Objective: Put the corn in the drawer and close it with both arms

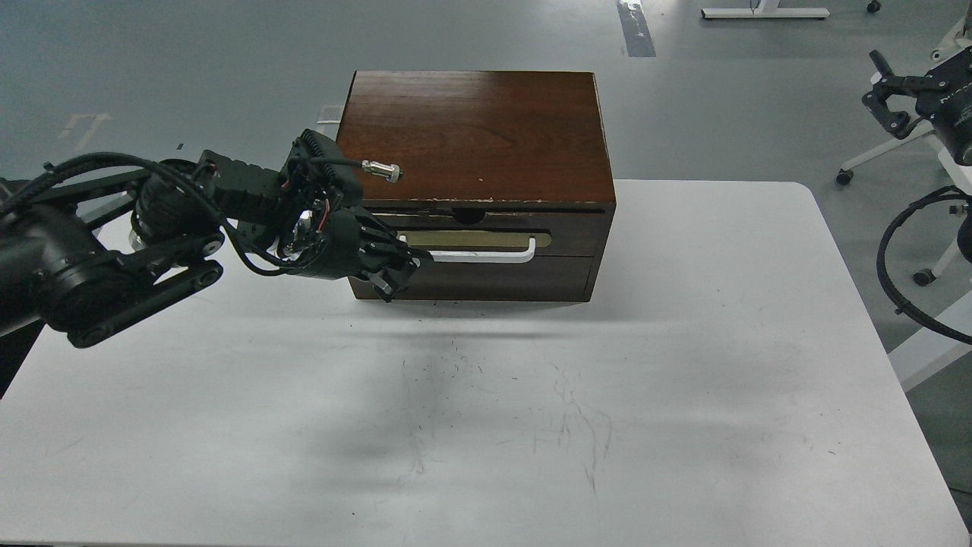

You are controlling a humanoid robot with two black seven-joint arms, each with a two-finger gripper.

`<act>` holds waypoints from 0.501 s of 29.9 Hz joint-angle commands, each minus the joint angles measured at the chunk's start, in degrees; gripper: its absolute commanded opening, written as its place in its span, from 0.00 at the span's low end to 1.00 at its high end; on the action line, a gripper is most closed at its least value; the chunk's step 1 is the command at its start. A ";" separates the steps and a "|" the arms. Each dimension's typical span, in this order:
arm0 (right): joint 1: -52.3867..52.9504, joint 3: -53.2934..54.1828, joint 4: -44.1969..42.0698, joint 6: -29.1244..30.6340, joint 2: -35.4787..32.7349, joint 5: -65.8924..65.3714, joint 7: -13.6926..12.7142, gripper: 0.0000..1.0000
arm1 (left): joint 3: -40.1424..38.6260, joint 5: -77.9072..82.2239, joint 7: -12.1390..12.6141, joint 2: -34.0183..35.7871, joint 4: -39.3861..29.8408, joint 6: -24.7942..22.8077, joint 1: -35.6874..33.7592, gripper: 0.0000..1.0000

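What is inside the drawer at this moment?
Nothing inside can be seen: the drawer looks shut, its front flush with the cabinet. No corn shows anywhere. The left gripper is at the white handle.

Black jointed left arm (114, 258), looped cables, silver connector (382, 170)

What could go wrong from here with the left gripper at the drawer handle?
1. The left gripper sits at the far left end of the white handle, so any pull or push there is off-centre and could rack the drawer in its box.
2. The cabinet stands loose on the table; a one-sided force might slide or turn it.
3. No corn is visible, and the drawer looks closed or nearly so; whether the corn is inside can't be confirmed.
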 commanded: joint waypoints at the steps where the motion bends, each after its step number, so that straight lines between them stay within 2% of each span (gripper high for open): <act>1: 0.07 0.00 -0.01 0.00 -0.10 0.00 0.00 1.00 | -0.01 0.00 0.53 -0.01 0.01 0.00 0.06 0.00; 10: 0.07 0.00 -0.10 0.00 -0.80 0.00 0.00 1.00 | -0.10 -1.14 0.27 0.52 -0.08 0.00 -0.12 0.00; 15: 0.07 0.26 -0.19 0.00 -0.89 0.00 0.00 1.00 | -0.10 -4.57 -0.17 0.87 -2.80 0.00 -0.21 0.00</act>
